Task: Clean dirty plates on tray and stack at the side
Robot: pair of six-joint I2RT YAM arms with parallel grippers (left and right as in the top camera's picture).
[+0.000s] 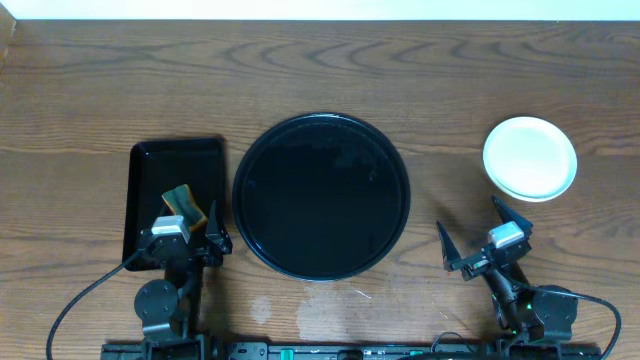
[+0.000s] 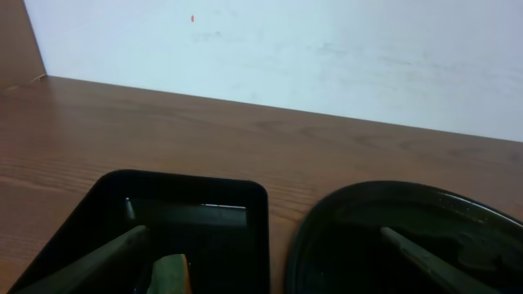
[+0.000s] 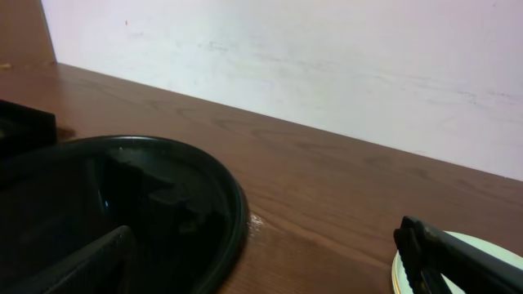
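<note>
The round glossy black tray (image 1: 320,195) lies in the middle of the table with no plate on it. Pale round plates (image 1: 530,157) sit stacked on the wood at the far right, off the tray. My left gripper (image 1: 188,224) hangs open at the near end of a rectangular black tray, one finger over it and the other over the round tray's (image 2: 392,212) left rim. Open and holding nothing, my right gripper (image 1: 478,228) stands between the round tray (image 3: 122,188) and the plates (image 3: 486,245). The stack's edge shows just behind its right finger.
The smaller rectangular black tray (image 1: 175,190) lies left of the round one, holding a green and orange sponge (image 1: 183,203), seen just below the left gripper (image 2: 265,230) as the sponge (image 2: 172,273). Faint wet marks (image 1: 320,310) show on the wood near the front edge.
</note>
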